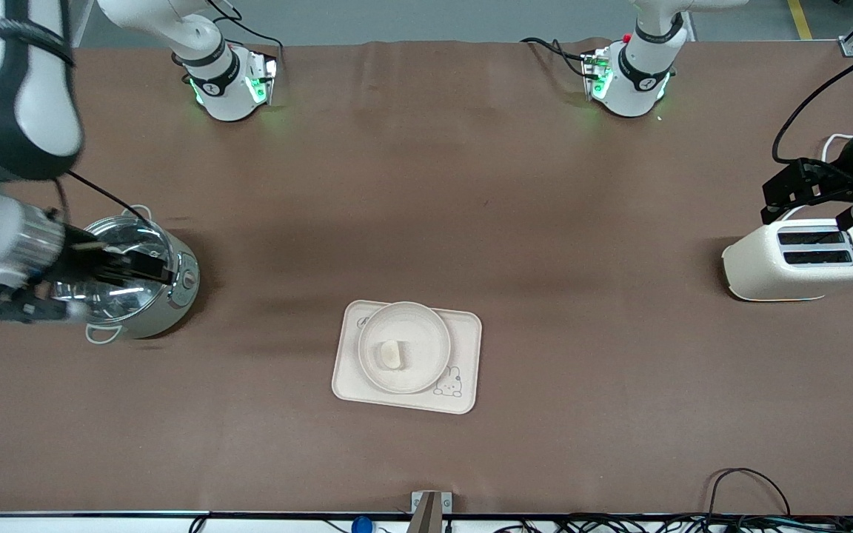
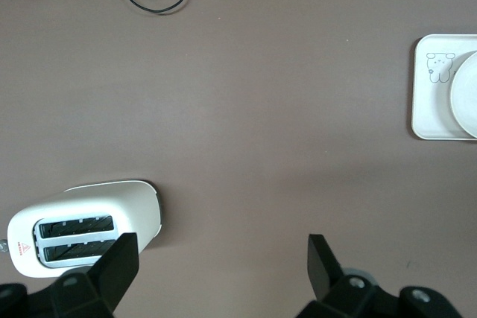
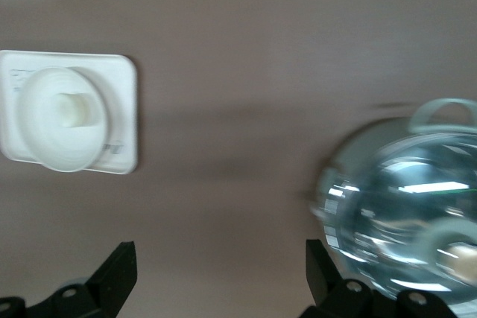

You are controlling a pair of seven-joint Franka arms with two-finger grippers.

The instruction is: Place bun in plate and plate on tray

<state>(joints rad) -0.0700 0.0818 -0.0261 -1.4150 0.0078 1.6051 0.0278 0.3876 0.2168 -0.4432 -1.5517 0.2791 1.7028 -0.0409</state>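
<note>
The left gripper [image 1: 804, 198] hangs over the toaster [image 1: 800, 260] at the left arm's end of the counter [image 1: 471, 185], its fingers [image 2: 119, 262] spread wide and grasping nothing. In the left wrist view the toaster's two slots face up just under those fingers, and the tray shows at the edge of the picture, well apart from the toaster.

The right gripper [image 1: 146, 268] hangs over the pale, glass-lidded cooker pot [image 1: 138, 281] at the right arm's end of the counter, likewise released, fingers [image 3: 118, 277] wide apart and empty. The right wrist view shows the pot's gleaming glass lid and one looped handle close below it.

Taking the tray [image 1: 406, 356] as the landmark: it lies flat on the counter between the pot and the toaster, nearer to the front camera than both. The plate [image 1: 404, 346] rests on the tray, covering most of it, with the bear drawing showing on the tray's bare corner just beside the plate's rim. The bun [image 1: 391, 354] lies in the plate, near its middle. Both grippers are well apart from the tray.
</note>
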